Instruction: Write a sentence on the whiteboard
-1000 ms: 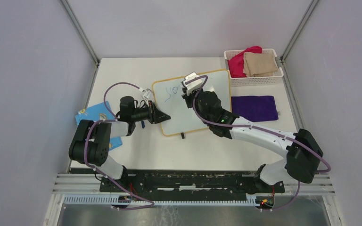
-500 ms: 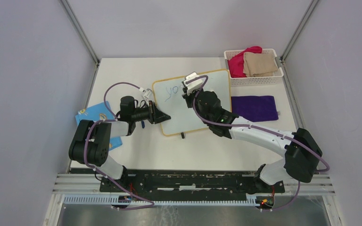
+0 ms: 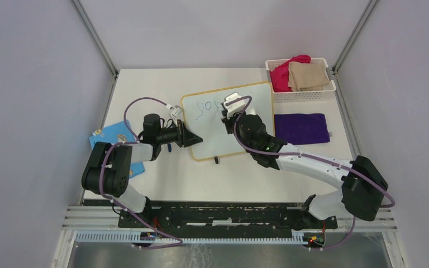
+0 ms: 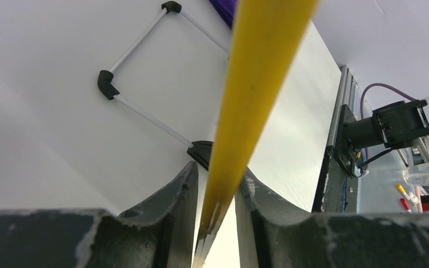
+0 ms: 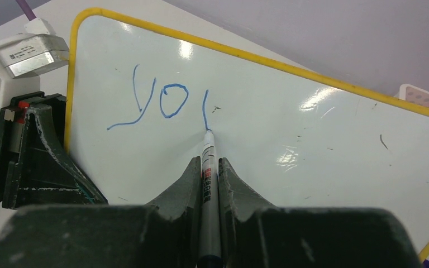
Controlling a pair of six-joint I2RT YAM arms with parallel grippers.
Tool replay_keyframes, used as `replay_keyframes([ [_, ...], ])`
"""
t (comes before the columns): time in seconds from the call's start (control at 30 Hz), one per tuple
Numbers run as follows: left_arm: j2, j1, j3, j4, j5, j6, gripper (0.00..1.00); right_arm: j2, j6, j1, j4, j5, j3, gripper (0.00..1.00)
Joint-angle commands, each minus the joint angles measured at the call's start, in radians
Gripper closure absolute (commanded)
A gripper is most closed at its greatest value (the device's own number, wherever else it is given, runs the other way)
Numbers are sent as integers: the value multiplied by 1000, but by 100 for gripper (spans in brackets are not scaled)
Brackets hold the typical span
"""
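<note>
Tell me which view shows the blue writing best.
Right wrist: the writing reads clearly, "yo" plus one stroke, marker tip touching. Top view shows it tiny; left wrist shows none, just the board's yellow rim.

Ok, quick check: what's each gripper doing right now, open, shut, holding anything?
Left gripper: shut on the whiteboard at its yellow rim.
Right gripper: shut on the marker, tip touching the board.
</note>
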Motion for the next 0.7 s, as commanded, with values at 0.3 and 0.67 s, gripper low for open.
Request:
replay_keyframes([
  [0.3,-7,-8,15,-62,-71,89,64,-41,-4,-35,17,52,9,100],
  [0.67,-6,-9,16,-65,-71,92,65,-9,-22,-39,2,45,87,100],
])
